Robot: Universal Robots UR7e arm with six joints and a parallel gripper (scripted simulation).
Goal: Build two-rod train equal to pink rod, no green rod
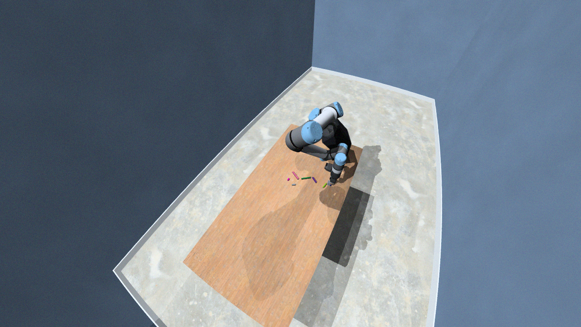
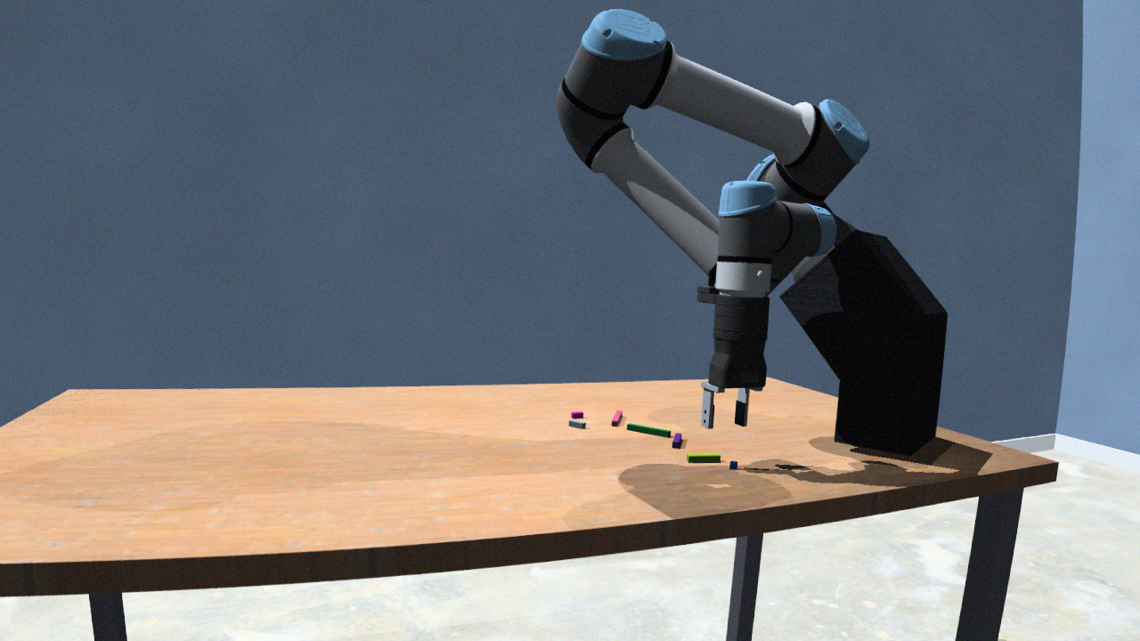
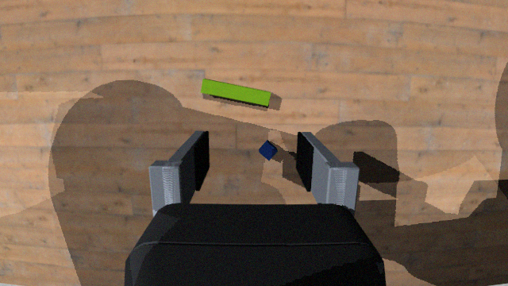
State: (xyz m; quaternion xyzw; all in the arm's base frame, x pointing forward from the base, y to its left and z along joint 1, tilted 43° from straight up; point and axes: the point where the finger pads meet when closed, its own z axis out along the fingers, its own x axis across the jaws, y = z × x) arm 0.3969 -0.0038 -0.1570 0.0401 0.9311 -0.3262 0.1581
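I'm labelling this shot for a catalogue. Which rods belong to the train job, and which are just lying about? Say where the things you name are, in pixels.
Job:
- grey rod [image 1: 293, 184] [image 2: 577, 424] and purple rod [image 1: 314, 179] [image 2: 676, 440], the train pair
- pink rod [image 1: 295, 175] [image 2: 616, 417], the length reference

Lying about:
- blue rod [image 1: 330, 185] [image 2: 733, 465] [image 3: 268, 150]
- lime rod [image 1: 325, 185] [image 2: 703, 458] [image 3: 236, 92]
- magenta rod [image 1: 288, 179] [image 2: 577, 414]
- green rod [image 1: 306, 178] [image 2: 647, 430]
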